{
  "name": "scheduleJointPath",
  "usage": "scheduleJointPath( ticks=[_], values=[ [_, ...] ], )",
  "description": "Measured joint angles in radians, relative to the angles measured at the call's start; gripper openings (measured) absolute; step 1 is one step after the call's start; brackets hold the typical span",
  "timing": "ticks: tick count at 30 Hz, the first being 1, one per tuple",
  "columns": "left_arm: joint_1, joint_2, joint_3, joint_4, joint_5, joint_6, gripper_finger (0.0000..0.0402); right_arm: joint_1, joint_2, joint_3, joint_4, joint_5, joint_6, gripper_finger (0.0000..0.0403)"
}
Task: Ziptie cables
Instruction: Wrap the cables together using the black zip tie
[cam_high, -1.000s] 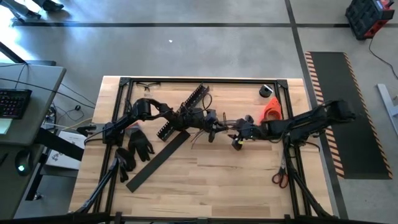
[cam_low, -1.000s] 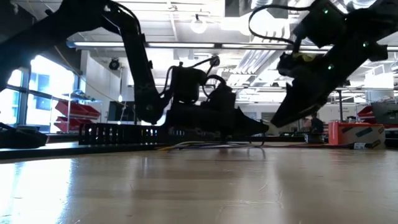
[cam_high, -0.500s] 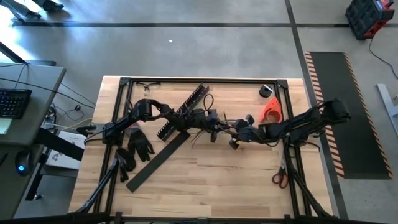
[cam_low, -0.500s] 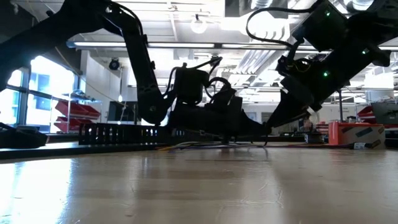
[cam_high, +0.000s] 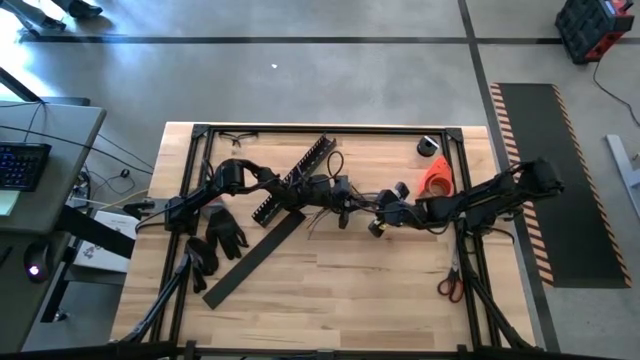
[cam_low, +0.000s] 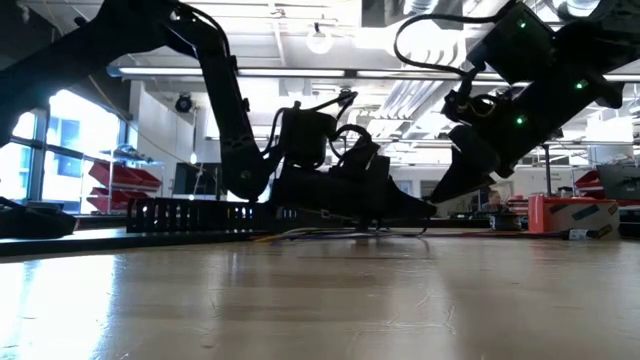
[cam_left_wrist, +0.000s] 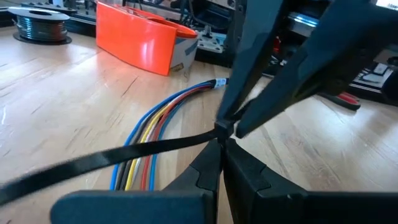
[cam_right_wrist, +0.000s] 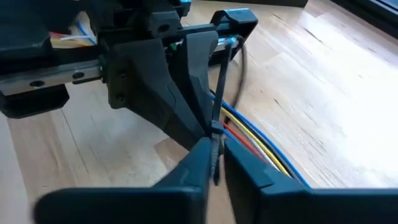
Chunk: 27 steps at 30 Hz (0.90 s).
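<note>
black zip tie (cam_right_wrist: 217, 112) now pinched by newly closed right hand (cam_right_wrist: 214, 163), left hand (cam_left_wrist: 219, 138) pinching too.

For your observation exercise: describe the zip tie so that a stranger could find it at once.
Start at the middle of the pale wooden table, where the two dark arms meet. There the left pincer and right pincer both pinch a thin black plastic zip tie. It crosses over the blue, yellow and red cables, which are round and coloured.

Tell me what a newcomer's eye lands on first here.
Mid-table, the left claw and right claw meet tip to tip, both pinching a thin black zip tie. Beneath them lie the cables, blue, yellow and red, on the wooden table. An orange object sits near the right arm.
</note>
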Motion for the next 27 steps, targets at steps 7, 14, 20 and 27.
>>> scheduleJointPath(
  ticks=[7,14,20,27],
  values=[
    [0.002,-0.003,0.0,-0.002,0.049,0.008,0.0007,0.0,0.0,0.0,-0.013,0.001,0.023,0.0002],
    [0.049,-0.016,0.0,0.003,0.201,-0.038,0.0084,0.0,0.0,0.0,-0.041,0.098,-0.011,0.0],
    [0.074,-0.016,0.0,0.021,0.298,-0.016,0.0129,0.0,0.0,0.0,-0.047,0.109,-0.103,0.0],
    [0.07,-0.016,-0.002,0.081,0.304,-0.01,0.0127,0.0,0.0,0.0,-0.04,0.147,-0.285,0.0]
  ],
)
